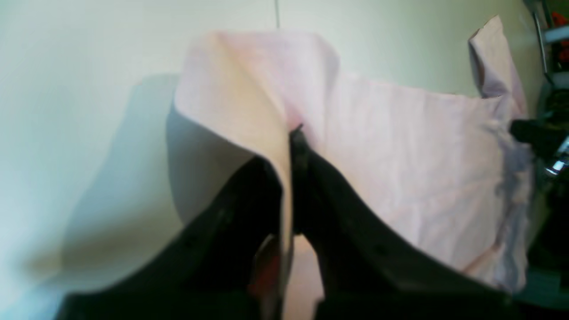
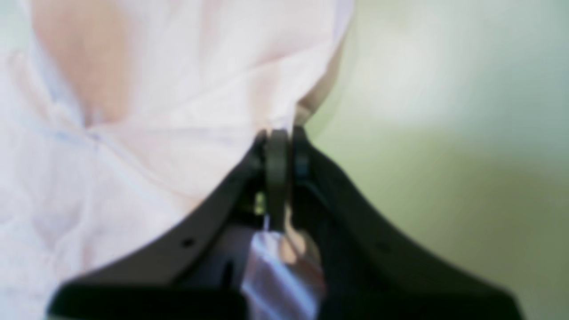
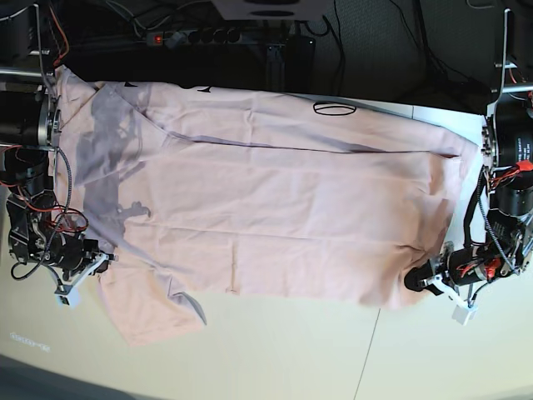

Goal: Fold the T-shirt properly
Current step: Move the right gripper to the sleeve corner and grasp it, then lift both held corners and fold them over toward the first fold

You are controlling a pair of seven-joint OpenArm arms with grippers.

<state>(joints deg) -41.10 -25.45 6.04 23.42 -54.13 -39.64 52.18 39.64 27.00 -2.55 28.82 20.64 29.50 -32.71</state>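
One T-shirt (image 3: 275, 208) is lying across one table (image 3: 291, 358); two grippers (image 3: 414, 282) (image 3: 98, 265) are showing.

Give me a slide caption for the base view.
Both hands, left and right, pinch the near edge of the spread pink T-shirt.

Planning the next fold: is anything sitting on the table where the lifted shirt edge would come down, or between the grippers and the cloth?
Nothing visible. Both the left gripper and right gripper are shut on the T-shirt, and the bare table shows no objects.
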